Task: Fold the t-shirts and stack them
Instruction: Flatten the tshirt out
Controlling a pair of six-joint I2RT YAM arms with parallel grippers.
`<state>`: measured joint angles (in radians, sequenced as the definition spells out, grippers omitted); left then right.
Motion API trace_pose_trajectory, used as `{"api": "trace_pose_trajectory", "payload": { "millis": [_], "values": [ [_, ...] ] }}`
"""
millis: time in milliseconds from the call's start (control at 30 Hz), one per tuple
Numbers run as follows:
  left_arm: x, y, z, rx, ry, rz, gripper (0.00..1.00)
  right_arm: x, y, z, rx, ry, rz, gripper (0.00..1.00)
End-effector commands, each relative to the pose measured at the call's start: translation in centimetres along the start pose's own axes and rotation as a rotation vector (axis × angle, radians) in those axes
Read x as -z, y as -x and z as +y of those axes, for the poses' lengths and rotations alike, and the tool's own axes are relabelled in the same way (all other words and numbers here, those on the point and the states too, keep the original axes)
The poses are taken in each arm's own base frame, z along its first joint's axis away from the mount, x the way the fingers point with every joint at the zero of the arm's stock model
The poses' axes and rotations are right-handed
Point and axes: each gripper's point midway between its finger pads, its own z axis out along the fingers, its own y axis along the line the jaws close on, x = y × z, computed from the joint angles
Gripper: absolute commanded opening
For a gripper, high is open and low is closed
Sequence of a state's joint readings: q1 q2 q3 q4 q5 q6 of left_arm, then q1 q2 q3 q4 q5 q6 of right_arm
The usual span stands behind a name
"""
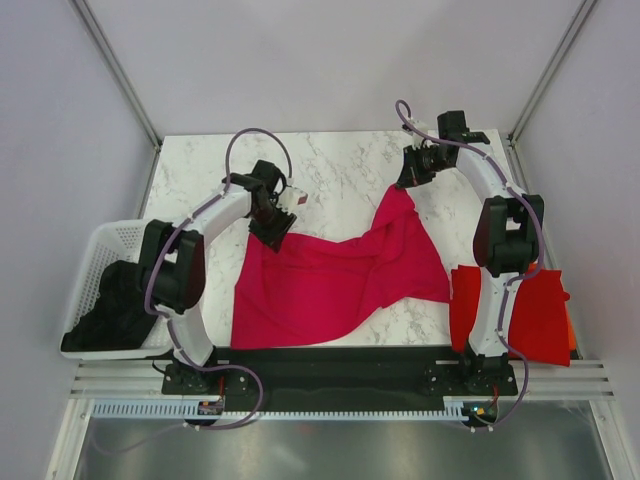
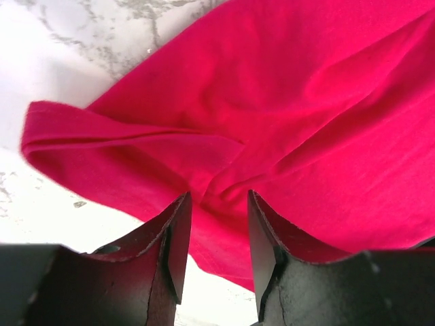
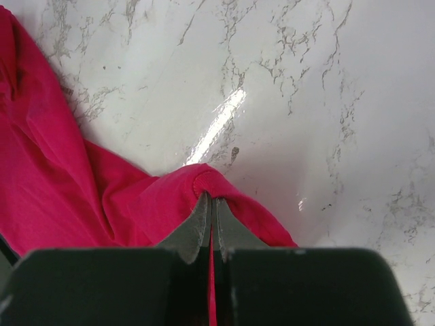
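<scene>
My left end effector (image 2: 219, 204) has its fingers apart. They hover above the crimson-pink t-shirt (image 1: 330, 280) without pinching it, at the shirt's 10 o'clock corner in the overhead view. My right end effector (image 3: 211, 200) is pressed together on a thin fold of the same shirt, with a sliver of cloth showing between the jaws. That corner stretches to a peak toward 1 o'clock on the surface (image 1: 340, 165). From those two points the shirt spreads, rumpled and unfolded, across the middle of the marble down to the near edge at 6 o'clock. At 4 o'clock, partly behind my right arm, a bright red t-shirt (image 1: 540, 320) lies flat, with orange cloth (image 1: 571, 335) peeking out along its right side. At 8 o'clock a white basket (image 1: 105, 240) holds dark cloth (image 1: 105, 310).
</scene>
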<state>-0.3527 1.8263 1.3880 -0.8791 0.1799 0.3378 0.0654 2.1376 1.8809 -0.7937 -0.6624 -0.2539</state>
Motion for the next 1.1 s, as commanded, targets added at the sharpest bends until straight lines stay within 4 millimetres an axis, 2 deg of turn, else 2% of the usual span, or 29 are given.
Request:
{"api": "trace_pose_trajectory", "payload": {
  "millis": [0, 233, 633, 867, 1067],
  "values": [
    [-0.4, 1.3, -0.4, -0.026, 0.024, -0.006, 0.46, 0.7, 1.3, 1.2, 0.033, 0.040, -0.048, 0.00],
    [-1.7, 1.9, -0.8, -0.065, 0.045, 0.020, 0.48, 0.6, 1.5, 1.3, 0.034, 0.050, -0.054, 0.00],
    [-3.4, 2.2, 0.5, -0.065, 0.085, 0.051, 0.47, 0.7, 1.5, 1.0, 0.026, 0.053, -0.055, 0.00],
    [-3.7, 2.6, 0.7, -0.065, 0.086, 0.052, 0.38, 0.8, 1.4, 0.7, 0.021, 0.050, -0.057, 0.00],
    [-2.2, 2.6, 0.8, -0.067, 0.110, 0.028, 0.31, 0.7, 1.4, 0.6, 0.016, 0.055, -0.059, 0.00]
  ]
}}
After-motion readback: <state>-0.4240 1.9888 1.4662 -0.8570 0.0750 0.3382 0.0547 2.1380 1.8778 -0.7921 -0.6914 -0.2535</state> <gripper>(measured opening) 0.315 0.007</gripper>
